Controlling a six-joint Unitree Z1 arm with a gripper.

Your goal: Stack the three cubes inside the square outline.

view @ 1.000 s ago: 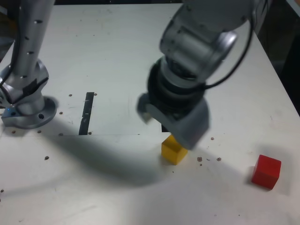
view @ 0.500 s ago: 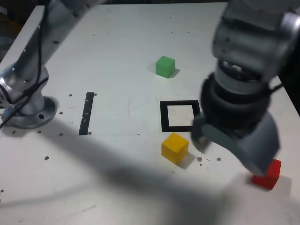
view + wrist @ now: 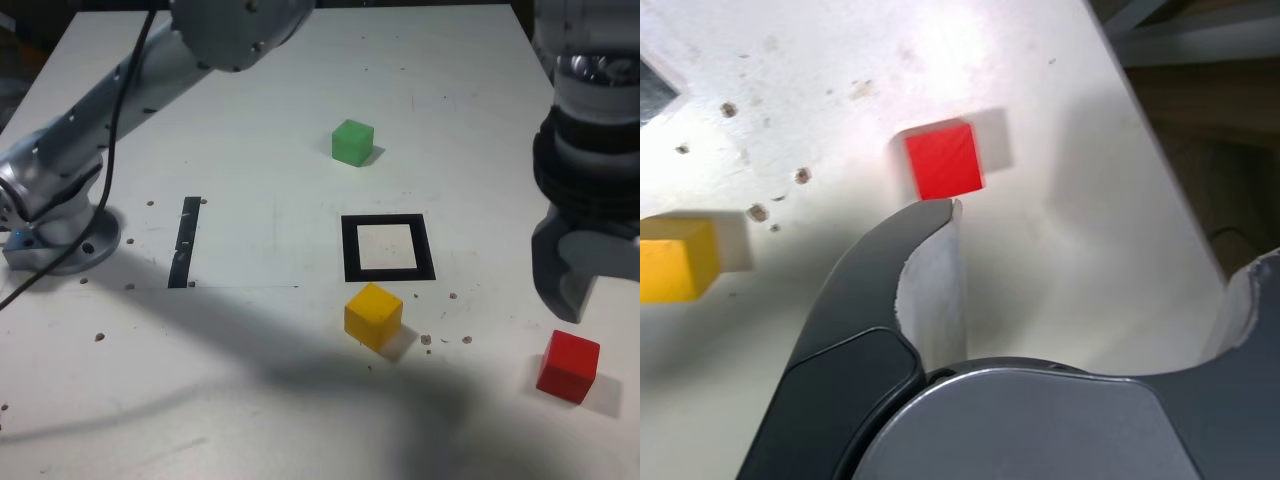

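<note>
In the exterior view the green cube [image 3: 352, 142] sits behind the square outline [image 3: 349, 250], whose white centre holds nothing. The yellow cube [image 3: 373, 315] rests just in front of the outline. Near the front right is the red cube [image 3: 568, 366]. My gripper [image 3: 603, 298] hangs open just above and behind the red cube, touching nothing. The wrist view shows the red cube [image 3: 943, 160] just beyond one fingertip [image 3: 938, 212], outside the gap between the fingers. There my gripper [image 3: 1100, 240] stands wide with nothing in it, and the yellow cube [image 3: 675, 260] lies off to the side.
A straight black tape strip [image 3: 187, 242] lies at the exterior view's left, near the arm's base [image 3: 60, 235]. The table's edge [image 3: 1140, 130] runs close to the red cube, with dark floor beyond. Small holes dot the tabletop around the yellow cube.
The arm has swung from over the yellow cube to the exterior view's right, ending above the red cube. The green cube and the outline came into view. The jaws stayed open.
</note>
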